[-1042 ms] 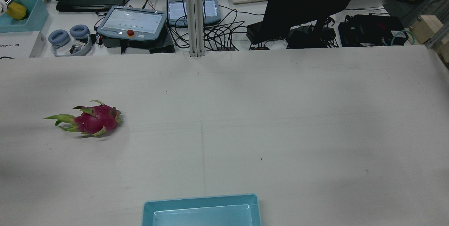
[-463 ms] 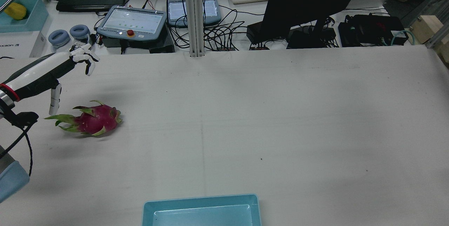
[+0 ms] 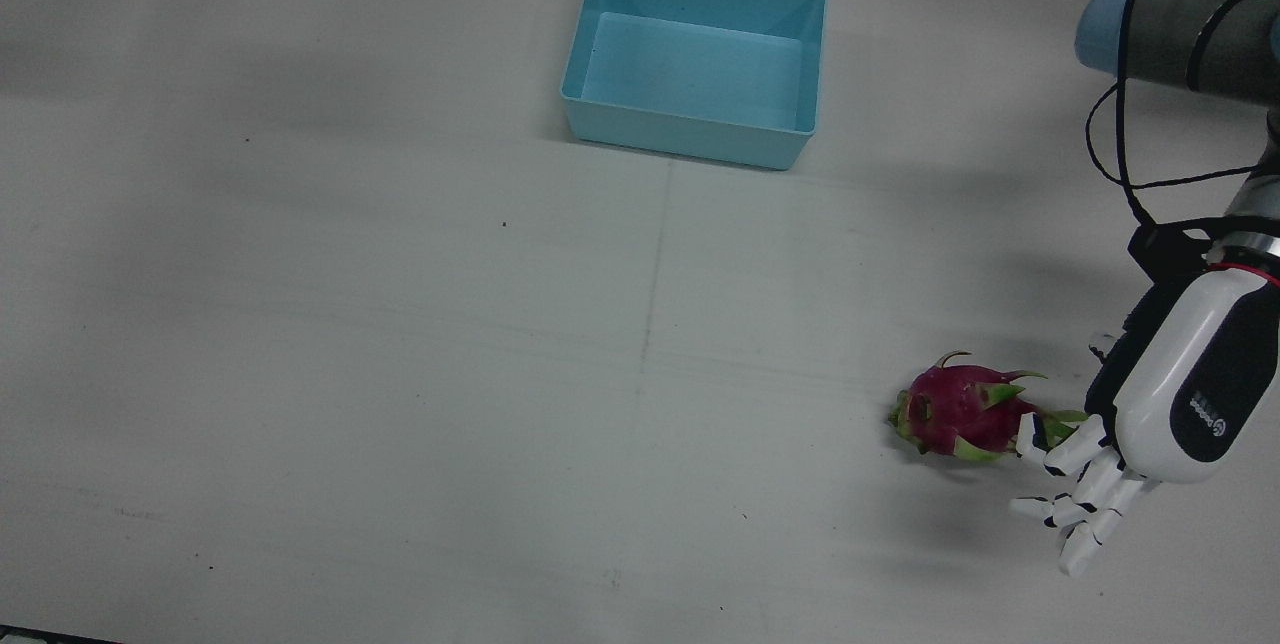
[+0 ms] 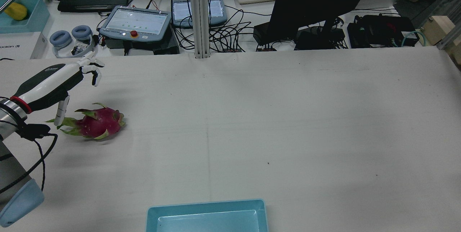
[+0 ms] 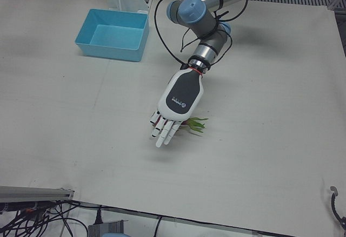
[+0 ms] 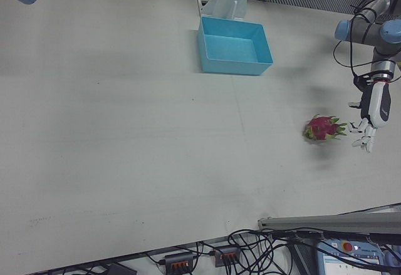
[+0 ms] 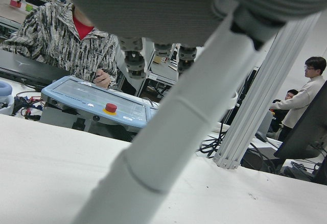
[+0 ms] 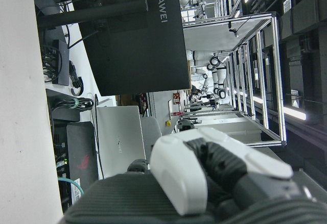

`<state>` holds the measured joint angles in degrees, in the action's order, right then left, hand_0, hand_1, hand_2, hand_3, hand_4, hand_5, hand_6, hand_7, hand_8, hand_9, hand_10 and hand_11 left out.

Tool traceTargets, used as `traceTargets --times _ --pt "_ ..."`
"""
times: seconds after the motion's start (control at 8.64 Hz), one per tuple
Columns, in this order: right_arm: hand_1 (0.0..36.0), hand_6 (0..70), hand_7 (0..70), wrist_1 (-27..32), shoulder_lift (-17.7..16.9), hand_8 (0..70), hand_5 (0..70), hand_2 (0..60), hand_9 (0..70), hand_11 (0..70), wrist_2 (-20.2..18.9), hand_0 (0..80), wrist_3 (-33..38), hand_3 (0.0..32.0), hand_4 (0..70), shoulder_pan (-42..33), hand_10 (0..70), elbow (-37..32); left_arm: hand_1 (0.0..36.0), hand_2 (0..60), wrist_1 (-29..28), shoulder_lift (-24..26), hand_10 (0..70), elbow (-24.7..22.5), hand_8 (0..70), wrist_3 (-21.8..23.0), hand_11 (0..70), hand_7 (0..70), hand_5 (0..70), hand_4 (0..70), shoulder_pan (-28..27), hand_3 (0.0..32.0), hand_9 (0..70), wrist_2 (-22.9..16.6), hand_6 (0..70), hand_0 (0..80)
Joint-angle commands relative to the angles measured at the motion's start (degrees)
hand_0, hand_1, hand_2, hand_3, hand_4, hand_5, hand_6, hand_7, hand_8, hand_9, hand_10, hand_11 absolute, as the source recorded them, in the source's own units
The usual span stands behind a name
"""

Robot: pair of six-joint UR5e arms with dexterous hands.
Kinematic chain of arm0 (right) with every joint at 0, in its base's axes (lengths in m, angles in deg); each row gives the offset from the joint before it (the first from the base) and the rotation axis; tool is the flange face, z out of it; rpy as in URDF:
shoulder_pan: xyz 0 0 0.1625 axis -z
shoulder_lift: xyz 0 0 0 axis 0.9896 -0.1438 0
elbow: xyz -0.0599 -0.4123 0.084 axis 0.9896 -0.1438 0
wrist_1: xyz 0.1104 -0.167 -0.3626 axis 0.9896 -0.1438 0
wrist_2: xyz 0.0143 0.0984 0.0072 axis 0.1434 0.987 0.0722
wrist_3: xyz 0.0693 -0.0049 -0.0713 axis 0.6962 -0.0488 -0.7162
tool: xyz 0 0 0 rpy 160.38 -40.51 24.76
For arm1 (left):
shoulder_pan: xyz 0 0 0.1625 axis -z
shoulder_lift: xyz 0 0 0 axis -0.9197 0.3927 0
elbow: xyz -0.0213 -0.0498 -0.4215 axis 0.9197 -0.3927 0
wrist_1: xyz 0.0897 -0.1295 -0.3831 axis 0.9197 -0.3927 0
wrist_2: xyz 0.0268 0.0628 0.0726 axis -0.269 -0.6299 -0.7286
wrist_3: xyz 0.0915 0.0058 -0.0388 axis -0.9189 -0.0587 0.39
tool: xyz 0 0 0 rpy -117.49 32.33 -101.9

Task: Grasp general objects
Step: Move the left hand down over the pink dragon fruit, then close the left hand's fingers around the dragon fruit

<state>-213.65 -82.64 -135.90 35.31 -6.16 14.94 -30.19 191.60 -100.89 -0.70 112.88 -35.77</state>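
A pink dragon fruit (image 4: 98, 122) with green leafy tips lies on the white table on the robot's left side. It also shows in the front view (image 3: 958, 411) and the right-front view (image 6: 320, 127). In the left-front view only its green leaves (image 5: 195, 124) show from under the hand. My left hand (image 4: 54, 80) is open, fingers spread, and hovers just above and beside the fruit's leafy end, holding nothing. It shows too in the front view (image 3: 1150, 424), left-front view (image 5: 179, 103) and right-front view (image 6: 374, 114). My right hand (image 8: 204, 178) shows only partly, in its own view.
An empty light-blue bin (image 3: 690, 140) stands at the robot's edge of the table, mid-width, also in the rear view (image 4: 207, 206). Beyond the far edge are teach pendants (image 4: 135, 21), cables, a monitor (image 4: 317, 1) and a vertical post (image 4: 200, 16).
One second ago no arm was in the rear view. The left arm came in from the left, and the hand has since moved right and lower, closer to the fruit's leafy end.
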Motion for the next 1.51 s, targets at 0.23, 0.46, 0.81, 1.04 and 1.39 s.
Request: traceTargets --times 0.23,0.46,0.81,1.04,1.39 --pt "0.0 0.0 0.0 0.0 0.0 0.0 0.0 0.0 0.0 0.0 0.0 0.0 0.0 0.0 0.0 0.0 0.0 -0.1 36.0 60.0 4.4 0.0 0.0 2.0 0.0 0.3 0.0 25.8 70.0 0.0 -12.0 0.0 3.7 19.0 0.0 80.0" --pt "0.0 0.0 0.0 0.0 0.0 0.0 0.0 0.0 0.0 0.0 0.0 0.0 0.0 0.0 0.0 0.1 0.0 -0.2 36.0 60.0 3.4 0.3 0.0 4.4 0.0 0.3 0.0 25.7 70.0 0.0 -12.0 0.0 3.7 19.1 0.0 80.0" --pt "0.0 0.0 0.0 0.0 0.0 0.0 0.0 0.0 0.0 0.0 0.0 0.0 0.0 0.0 0.0 0.1 0.0 -0.2 36.0 60.0 2.7 1.2 0.0 6.3 0.0 0.3 0.0 30.9 70.0 0.0 -12.2 0.0 4.7 18.7 0.0 80.0" --pt "0.0 0.0 0.0 0.0 0.0 0.0 0.0 0.0 0.0 0.0 0.0 0.0 0.0 0.0 0.0 0.1 0.0 -0.1 36.0 60.0 3.0 3.7 0.0 8.9 0.0 0.3 0.0 32.0 70.0 0.0 -12.2 0.0 5.0 18.5 0.0 80.0" --pt "0.0 0.0 0.0 0.0 0.0 0.0 0.0 0.0 0.0 0.0 0.0 0.0 0.0 0.0 0.0 0.1 0.0 -0.1 36.0 60.0 2.6 4.3 0.0 10.4 0.0 0.4 0.0 35.5 70.0 0.0 -12.2 0.0 5.7 18.5 0.0 80.0"
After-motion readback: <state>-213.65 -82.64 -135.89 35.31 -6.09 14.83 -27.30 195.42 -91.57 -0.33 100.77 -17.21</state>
